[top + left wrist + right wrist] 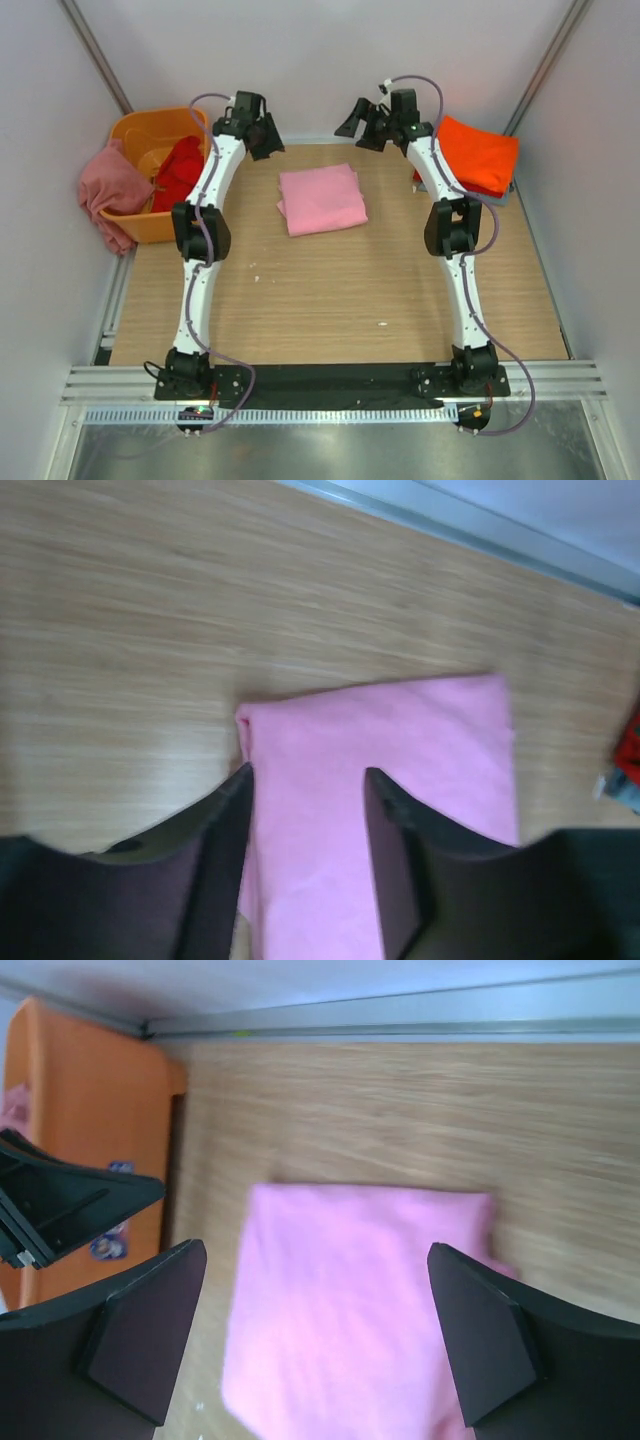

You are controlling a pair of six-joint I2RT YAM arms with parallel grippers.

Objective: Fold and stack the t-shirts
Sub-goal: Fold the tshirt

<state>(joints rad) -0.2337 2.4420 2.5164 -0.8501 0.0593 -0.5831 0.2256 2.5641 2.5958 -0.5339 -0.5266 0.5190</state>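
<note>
A light pink t-shirt (322, 200) lies folded into a flat rectangle on the wooden table, towards the back. My left gripper (264, 138) hovers above its back left, open with nothing between the fingers; the pink shirt (390, 740) fills the gap below them in the left wrist view. My right gripper (362, 127) hangs over the back right, wide open and empty, above the pink shirt (350, 1290). A folded orange t-shirt (480, 155) lies at the back right. A red t-shirt (180, 170) sits in the tub and a dusty rose t-shirt (112, 190) drapes over its side.
The orange plastic tub (150, 125) stands at the back left corner, also visible as the tub (90, 1090) in the right wrist view. A metal rail (310, 138) runs along the table's back edge. White walls close in on three sides.
</note>
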